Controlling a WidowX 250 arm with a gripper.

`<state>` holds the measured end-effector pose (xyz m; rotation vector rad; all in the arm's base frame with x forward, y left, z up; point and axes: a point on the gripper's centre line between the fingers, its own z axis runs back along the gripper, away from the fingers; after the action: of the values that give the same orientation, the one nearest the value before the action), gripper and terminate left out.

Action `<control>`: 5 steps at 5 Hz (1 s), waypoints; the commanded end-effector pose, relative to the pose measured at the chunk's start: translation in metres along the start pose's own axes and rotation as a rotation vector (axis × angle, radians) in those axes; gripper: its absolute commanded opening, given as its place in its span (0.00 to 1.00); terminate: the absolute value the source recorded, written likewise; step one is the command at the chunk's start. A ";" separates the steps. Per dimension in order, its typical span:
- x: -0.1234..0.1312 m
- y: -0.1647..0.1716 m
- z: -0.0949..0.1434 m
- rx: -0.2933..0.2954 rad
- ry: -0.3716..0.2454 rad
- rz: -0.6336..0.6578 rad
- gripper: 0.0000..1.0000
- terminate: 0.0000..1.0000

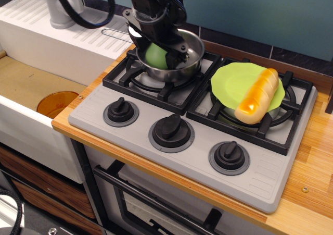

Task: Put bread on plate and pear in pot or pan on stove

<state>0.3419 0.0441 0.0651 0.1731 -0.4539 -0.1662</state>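
The golden bread (257, 96) lies across the right side of the lime-green plate (234, 82) on the back right burner of the grey stove (197, 141). The steel saucepan (188, 58) sits on the back left burner, its wire handle (115, 33) pointing left. My gripper (157, 51) is down inside the pan, its black fingers opening around the light-green pear (154, 54), which is low in the pan. Whether the pear rests on the pan's bottom is hidden.
Three black knobs (171, 129) line the stove front. A white sink unit with a grey tap (61, 5) stands to the left, an orange drain (57, 102) below it. Wooden counter (317, 157) lies to the right.
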 end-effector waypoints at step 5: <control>0.009 -0.070 0.093 0.045 0.032 0.050 1.00 0.00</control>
<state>0.2913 -0.0355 0.1228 0.2082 -0.3845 -0.1055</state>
